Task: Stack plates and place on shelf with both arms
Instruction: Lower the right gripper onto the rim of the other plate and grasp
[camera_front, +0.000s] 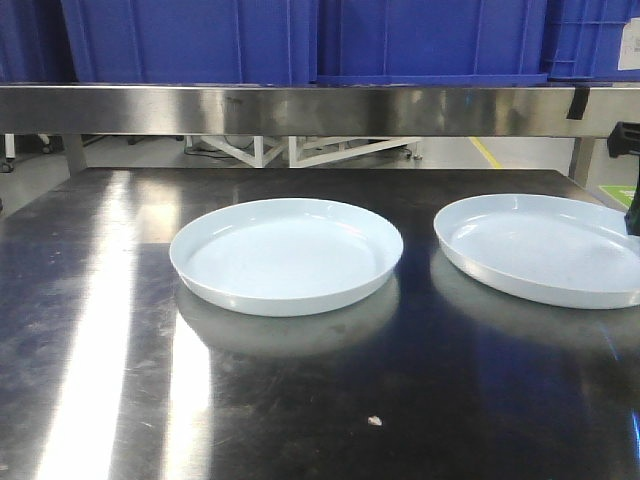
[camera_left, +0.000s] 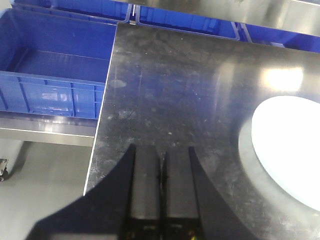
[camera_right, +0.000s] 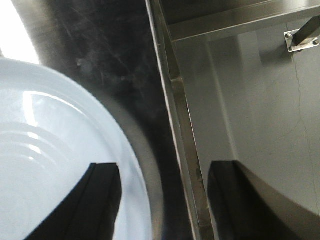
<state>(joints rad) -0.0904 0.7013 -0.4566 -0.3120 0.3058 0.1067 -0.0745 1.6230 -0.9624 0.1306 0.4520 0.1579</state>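
Two pale bluish-white plates lie upright and apart on the steel table: one in the middle (camera_front: 286, 255), one at the right (camera_front: 545, 248). My right gripper (camera_right: 164, 165) is open and straddles the right plate's (camera_right: 50, 165) outer rim. One of its fingers (camera_right: 102, 200) hangs over the plate, the other (camera_right: 240, 200) beyond the table edge. A black part of the right arm (camera_front: 630, 205) shows at the frame's right edge. My left gripper (camera_left: 161, 170) is shut on nothing above the table's left part. A plate (camera_left: 292, 150) lies to its right. The shelf (camera_front: 300, 108) spans the back above the table.
Blue bins (camera_front: 190, 40) stand on the steel shelf. Another blue bin (camera_left: 50, 75) sits on a lower rack beside the table's left edge (camera_left: 100, 125). The table's right edge (camera_right: 175, 100) drops to grey floor. A small crumb (camera_front: 375, 421) lies near the front.
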